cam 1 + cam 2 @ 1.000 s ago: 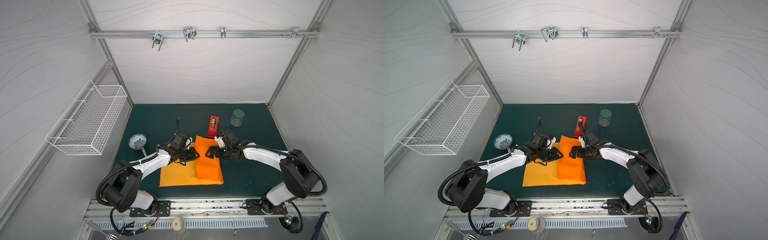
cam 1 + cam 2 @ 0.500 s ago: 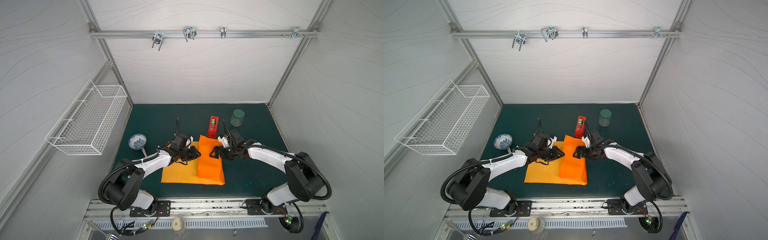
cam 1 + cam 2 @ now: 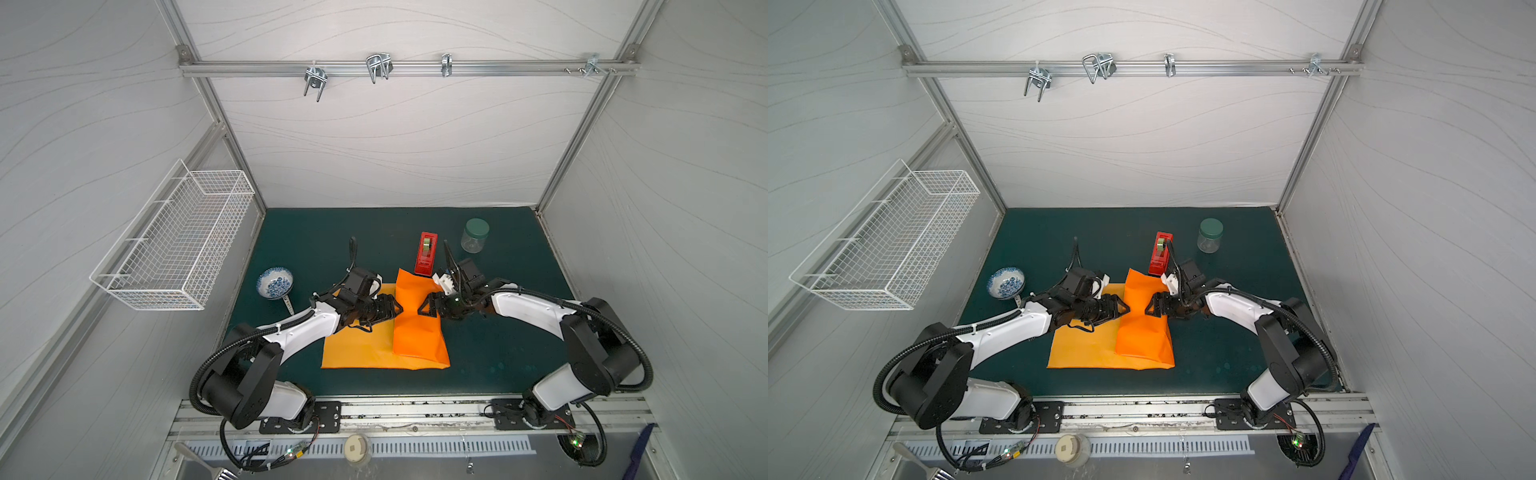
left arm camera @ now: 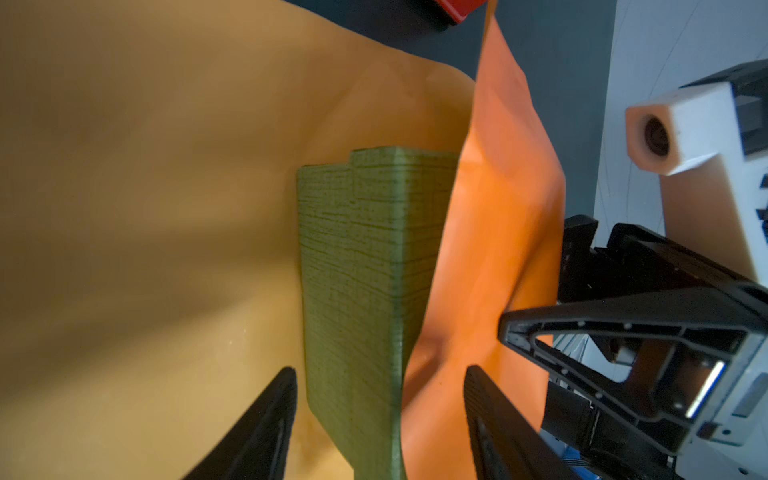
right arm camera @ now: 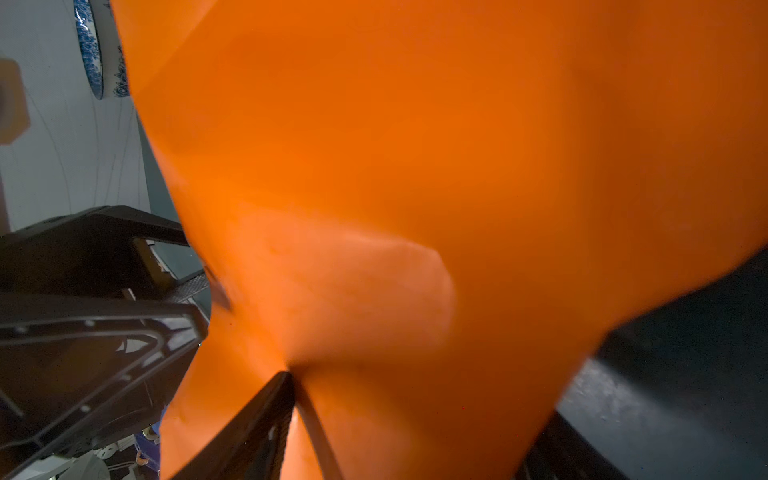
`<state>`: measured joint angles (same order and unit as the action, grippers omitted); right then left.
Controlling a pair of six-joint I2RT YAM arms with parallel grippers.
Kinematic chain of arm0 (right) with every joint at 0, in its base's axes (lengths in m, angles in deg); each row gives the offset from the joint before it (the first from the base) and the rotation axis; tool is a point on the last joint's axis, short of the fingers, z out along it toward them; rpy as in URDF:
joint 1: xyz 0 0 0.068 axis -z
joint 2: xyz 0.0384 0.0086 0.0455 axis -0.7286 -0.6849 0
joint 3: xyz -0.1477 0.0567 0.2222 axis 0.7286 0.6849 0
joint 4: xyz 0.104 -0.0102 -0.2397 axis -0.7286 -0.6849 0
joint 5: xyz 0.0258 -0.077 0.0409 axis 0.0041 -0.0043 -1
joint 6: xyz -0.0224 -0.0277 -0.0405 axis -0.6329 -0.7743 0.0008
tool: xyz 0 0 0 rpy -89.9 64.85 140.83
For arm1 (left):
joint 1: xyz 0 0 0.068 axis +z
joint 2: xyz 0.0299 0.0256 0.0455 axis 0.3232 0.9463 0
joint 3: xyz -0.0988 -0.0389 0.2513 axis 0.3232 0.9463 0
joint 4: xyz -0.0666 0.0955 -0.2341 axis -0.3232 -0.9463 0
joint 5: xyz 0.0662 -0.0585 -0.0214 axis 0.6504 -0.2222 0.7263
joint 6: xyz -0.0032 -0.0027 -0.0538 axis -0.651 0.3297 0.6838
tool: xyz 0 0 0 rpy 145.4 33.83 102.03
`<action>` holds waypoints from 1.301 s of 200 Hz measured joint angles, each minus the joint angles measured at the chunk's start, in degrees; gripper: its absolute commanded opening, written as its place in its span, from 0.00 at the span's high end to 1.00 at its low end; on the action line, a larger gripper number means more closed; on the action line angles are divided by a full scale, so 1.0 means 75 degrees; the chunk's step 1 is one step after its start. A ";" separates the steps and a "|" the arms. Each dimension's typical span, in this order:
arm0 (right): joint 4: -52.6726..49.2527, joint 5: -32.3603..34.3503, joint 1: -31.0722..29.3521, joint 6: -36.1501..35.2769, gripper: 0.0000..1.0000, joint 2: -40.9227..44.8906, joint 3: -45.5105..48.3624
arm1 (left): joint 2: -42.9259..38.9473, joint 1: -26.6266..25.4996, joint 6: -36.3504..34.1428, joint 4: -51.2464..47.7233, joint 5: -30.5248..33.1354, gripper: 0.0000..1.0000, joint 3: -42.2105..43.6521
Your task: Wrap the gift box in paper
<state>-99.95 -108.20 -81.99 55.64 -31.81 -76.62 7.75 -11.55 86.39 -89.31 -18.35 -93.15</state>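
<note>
L jaws wider; textured olive box [image 4: 353,270]

A robotics lab test cell. White panel walls [image 3: 374,145] on an aluminium frame [image 3: 407,68] enclose a green-matted bench [image 3: 498,353]. The left arm [image 3: 299,332] and right arm [image 3: 528,307] are bolted to a rail [image 3: 415,415] at its near edge.

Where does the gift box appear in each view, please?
Both top views: not visible, hidden under the folded paper.
Left wrist: gift box at centre, its side bare, between the left gripper fingers.
Right wrist: not visible; the paper fills most of the picture.
Shared landmark: the paper's bright orange flap.
</note>
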 measured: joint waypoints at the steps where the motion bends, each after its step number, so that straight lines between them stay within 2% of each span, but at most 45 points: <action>1: 0.0006 -0.0006 0.0000 0.0000 0.24 -0.0003 0.0000 | 0.0000 0.0000 -0.0003 -0.0003 0.0000 0.29 0.0000; 42: 0.0076 -0.0096 0.0000 0.0000 0.29 -0.0026 -0.0009 | -0.0026 0.0000 -0.0032 0.0000 0.0000 0.21 -0.0003; 81: 0.0032 -0.0035 -0.0131 -0.0038 0.27 -0.0111 -0.0152 | -0.0105 0.0000 -0.0154 -0.0017 0.0058 0.20 -0.0003; 121: -0.0169 0.0309 -0.0434 -0.0242 0.19 -0.0251 -0.0417 | -0.0050 0.0000 -0.0204 -0.0085 0.0143 0.29 -0.0006; 169: -0.0452 0.0691 -0.0647 -0.0434 0.13 -0.0358 -0.0711 | 0.0012 0.0017 -0.0204 -0.0189 0.0248 0.42 0.0020; 211: -0.0761 0.0947 -0.0656 -0.0635 0.09 -0.0332 -0.0825 | -0.0006 0.0122 -0.0172 0.0160 0.0154 0.54 0.0198; 223: -0.0854 0.1011 -0.0632 -0.0682 0.04 -0.0277 -0.0825 | -0.0044 0.0152 -0.0181 0.0274 0.0119 0.57 0.0262; 260: -0.1230 0.1075 -0.0423 -0.0833 0.03 -0.0050 -0.0816 | -0.0137 0.0289 -0.0119 0.0574 -0.0058 0.64 0.0495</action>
<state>-109.17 -100.14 -85.16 49.39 -32.19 -82.74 6.73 -9.39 85.50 -85.00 -18.79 -89.44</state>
